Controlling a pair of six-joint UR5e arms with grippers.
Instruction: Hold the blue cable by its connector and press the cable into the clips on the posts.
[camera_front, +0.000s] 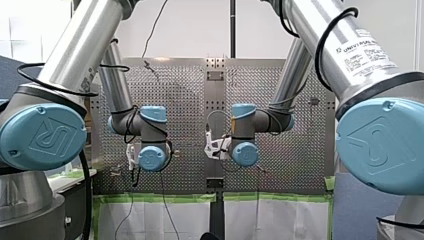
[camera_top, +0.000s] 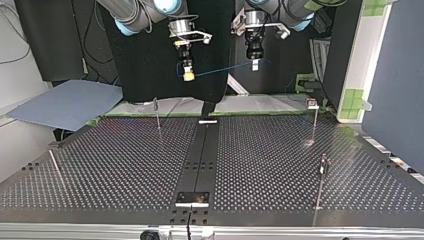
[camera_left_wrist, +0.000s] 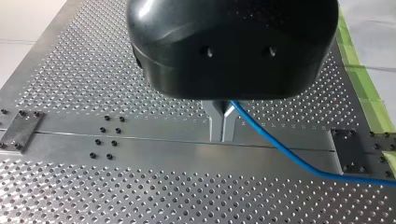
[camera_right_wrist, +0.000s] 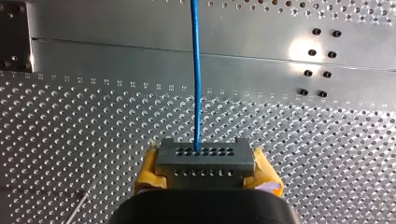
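Perforated table inspected; I take its dark centre rail as the reference for every position. My left arm and my right arm both reach out over the table, and in the front view their wrists stand either side of the rail. In the top view I see four thin upright posts: one just left of the rail at its far end, one well right of the rail at the same end, one well right of the rail towards its near end, and one far left of the rail near the table's left edge. The clip on the far right-hand post is plain; the other post tops are too small to judge. Both grippers hang high above the rail's far end, the right gripper just left of the rail's line and the left gripper just right of it. The blue cable is strung in the air between them, well above the posts and touching none. The left wrist view shows the left gripper's metal fingers closed together on the cable, which trails off sideways over the rail. In the right wrist view the yellow pads are clamped on the grey connector; the cable leaves its face and runs straight ahead across the rail
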